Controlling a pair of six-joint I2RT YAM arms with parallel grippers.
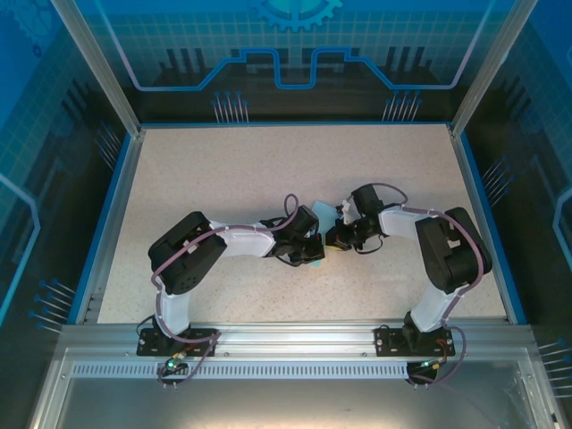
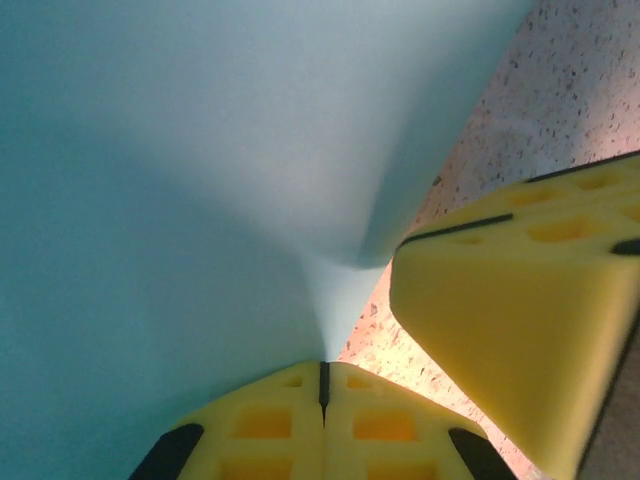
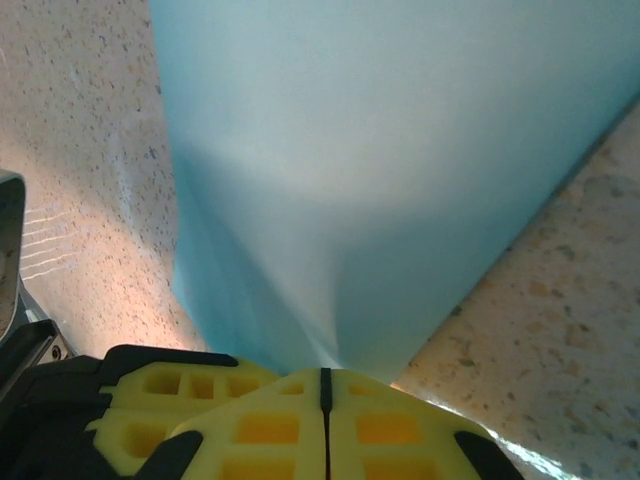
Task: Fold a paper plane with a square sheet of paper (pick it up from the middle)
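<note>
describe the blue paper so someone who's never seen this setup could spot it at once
On the speckled beige table, look to the middle, where the two arms meet. Pinched between the shut left gripper and shut right gripper is the sheet of paper: thin, plain, light blue against the black-and-white arms.

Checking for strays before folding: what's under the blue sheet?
Only speckled table shows beside the sheet, which both jaws pinch shut. Whatever lies directly beneath is covered by the paper itself.
</note>
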